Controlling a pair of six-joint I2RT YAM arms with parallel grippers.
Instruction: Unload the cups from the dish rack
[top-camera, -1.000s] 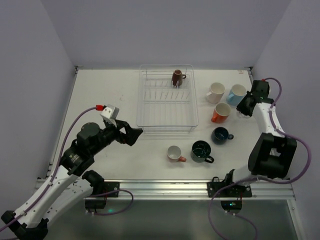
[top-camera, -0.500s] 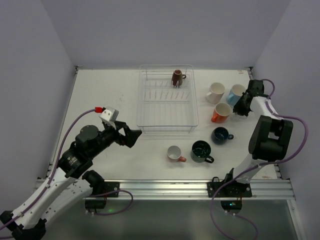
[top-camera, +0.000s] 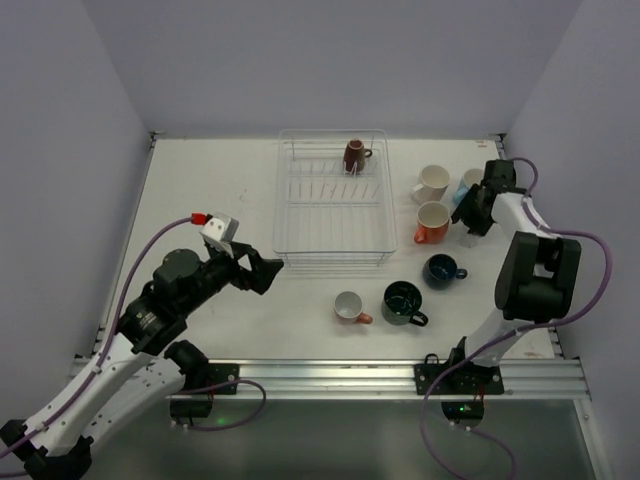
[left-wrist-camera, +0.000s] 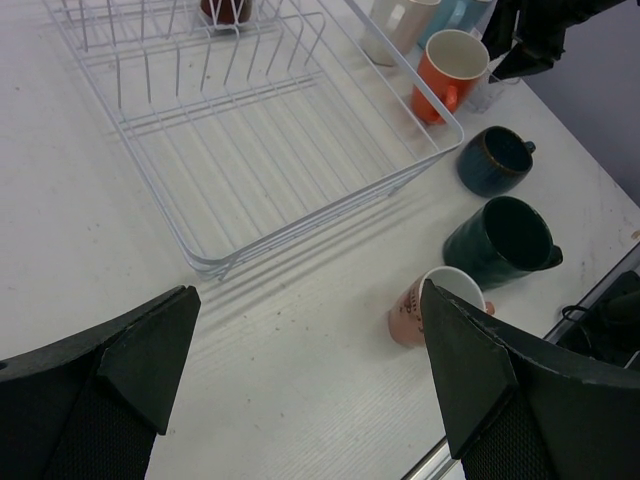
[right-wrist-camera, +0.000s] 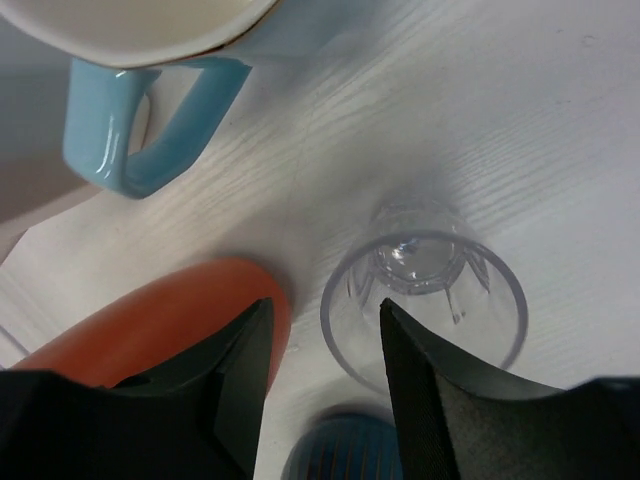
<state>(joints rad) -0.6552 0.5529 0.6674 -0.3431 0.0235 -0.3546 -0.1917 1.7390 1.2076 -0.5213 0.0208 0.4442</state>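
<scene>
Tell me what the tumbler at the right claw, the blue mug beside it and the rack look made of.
Tumbler: clear glass or hard plastic, unclear which; the table grain shows through it.
Blue mug: likely glazed ceramic, glossy highlights on its handle.
Rack: thin white-coated wire, probably metal beneath; open grid with upright tines.

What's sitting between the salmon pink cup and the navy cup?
The dark green cup stands between them, clearest in the top external view.
</scene>
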